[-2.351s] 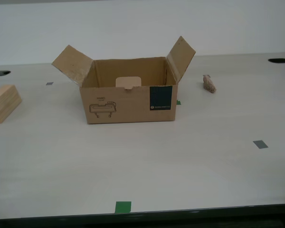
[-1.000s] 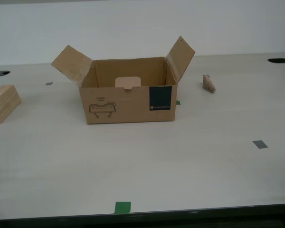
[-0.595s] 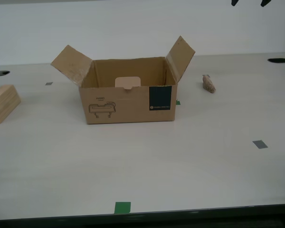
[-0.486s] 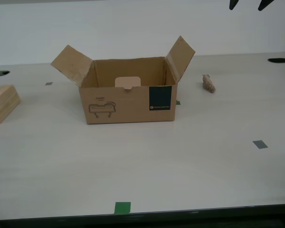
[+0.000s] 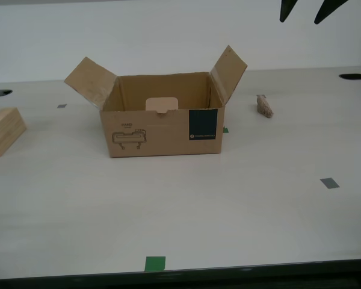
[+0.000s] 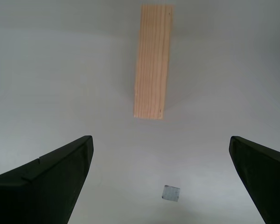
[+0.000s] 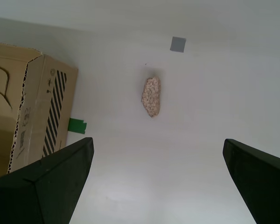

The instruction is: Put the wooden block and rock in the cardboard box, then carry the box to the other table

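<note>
The cardboard box [image 5: 162, 123], brown corrugated with both side flaps splayed open and a dark label on its front, sits mid-worktop [image 5: 228, 205], smooth and pale. The wooden block [image 5: 4, 130], light and faintly grained, lies well apart from it toward the exterior view's left; the rock [image 5: 265, 106], rough and mottled, lies near the box toward that view's right. My second gripper [image 6: 161, 186] hangs over the block with fingers [image 6: 46, 182] spread wide, and its view shows the straight grain lines. My first gripper [image 7: 158, 186], likewise spread, hangs over the rock [image 7: 151, 96], showing its pebbly surface and the box's striped flap edge [image 7: 53, 112].
</note>
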